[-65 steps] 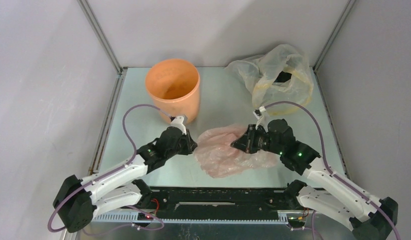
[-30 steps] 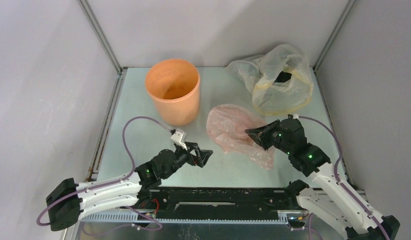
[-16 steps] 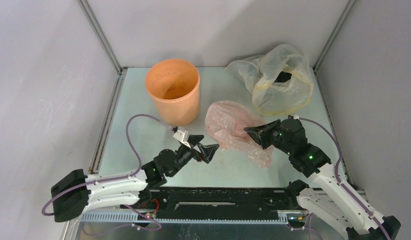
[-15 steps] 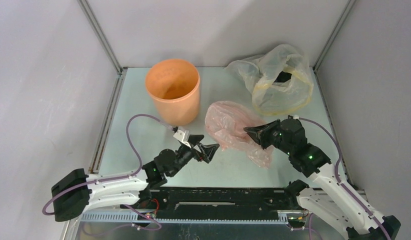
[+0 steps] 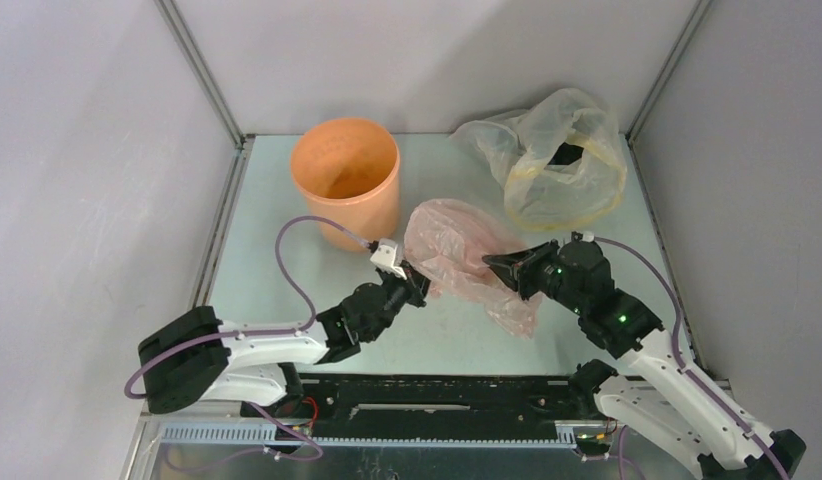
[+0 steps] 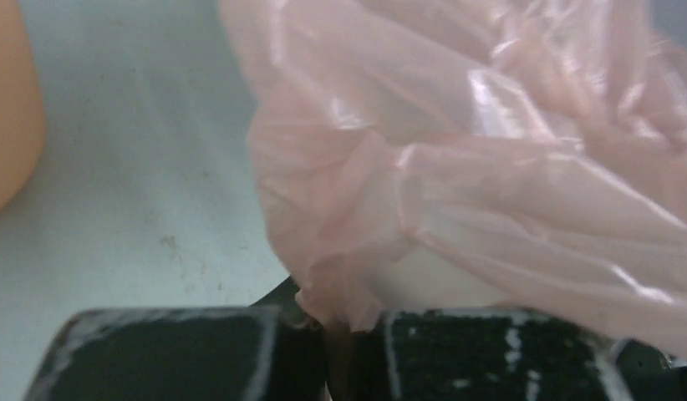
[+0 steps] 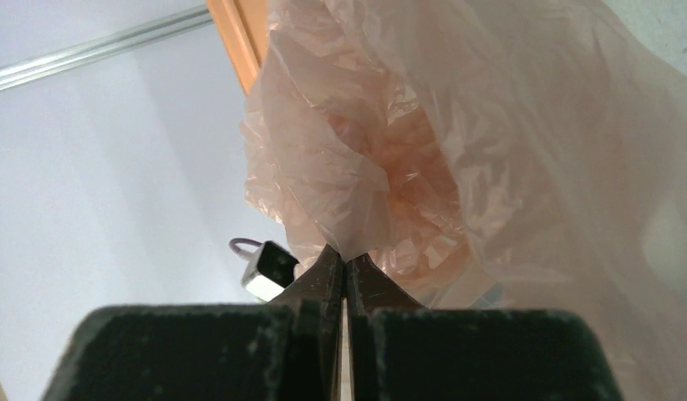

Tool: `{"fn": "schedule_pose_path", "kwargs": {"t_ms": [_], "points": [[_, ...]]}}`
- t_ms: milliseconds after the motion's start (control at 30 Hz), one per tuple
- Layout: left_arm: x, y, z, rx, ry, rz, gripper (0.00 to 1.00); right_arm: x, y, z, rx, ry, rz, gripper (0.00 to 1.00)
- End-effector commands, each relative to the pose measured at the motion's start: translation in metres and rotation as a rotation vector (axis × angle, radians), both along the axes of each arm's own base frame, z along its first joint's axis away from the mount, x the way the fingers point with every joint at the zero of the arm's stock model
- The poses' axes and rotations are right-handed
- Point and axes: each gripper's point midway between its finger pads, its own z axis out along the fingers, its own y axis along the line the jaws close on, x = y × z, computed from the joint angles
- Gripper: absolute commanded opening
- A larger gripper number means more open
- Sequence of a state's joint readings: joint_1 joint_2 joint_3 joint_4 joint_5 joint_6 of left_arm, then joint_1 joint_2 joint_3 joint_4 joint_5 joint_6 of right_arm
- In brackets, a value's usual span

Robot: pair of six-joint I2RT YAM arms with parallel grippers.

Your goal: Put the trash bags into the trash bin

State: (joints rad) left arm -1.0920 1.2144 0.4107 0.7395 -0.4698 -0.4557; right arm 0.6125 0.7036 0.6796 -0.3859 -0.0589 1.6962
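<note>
Evidently both claws pinch the pink trash bag (image 5: 449, 245), the left claw (image 5: 417, 281) clamped on its near-left edge and the right claw (image 5: 494, 265) on its right side, holding it just beside the orange trash bin (image 5: 347, 190), probably for a shared lift over the rim.

A lab robot cell: left arm (image 5: 272, 345) and right arm (image 5: 667, 370) bolted to a pale green table (image 5: 437, 180), blank grey panels (image 5: 87, 150) on aluminium posts (image 5: 199, 70) around it, purple cables (image 5: 327, 221) looping, with a bin (image 5: 362, 215), pink bag (image 5: 452, 250) and yellowish bag (image 5: 557, 160) as props.
</note>
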Motion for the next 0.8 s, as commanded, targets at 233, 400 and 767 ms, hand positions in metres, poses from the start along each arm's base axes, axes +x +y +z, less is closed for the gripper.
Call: {"fn": "schedule_pose_path", "kwargs": {"t_ms": [233,400,767], "points": [[-0.005,0.037,-0.062,0.169,0.119,0.083,0.0,0.026,-0.056,0.063,0.075,-0.212,-0.202,0.0],[-0.026,0.057,-0.093,0.282,0.188,0.034,0.0,0.043,-0.082,0.079,0.093,-0.278,-0.255,0.0],[-0.042,0.088,-0.074,0.316,0.234,0.044,0.0,0.086,-0.162,0.062,-0.032,-0.295,-0.411,0.0]]}}
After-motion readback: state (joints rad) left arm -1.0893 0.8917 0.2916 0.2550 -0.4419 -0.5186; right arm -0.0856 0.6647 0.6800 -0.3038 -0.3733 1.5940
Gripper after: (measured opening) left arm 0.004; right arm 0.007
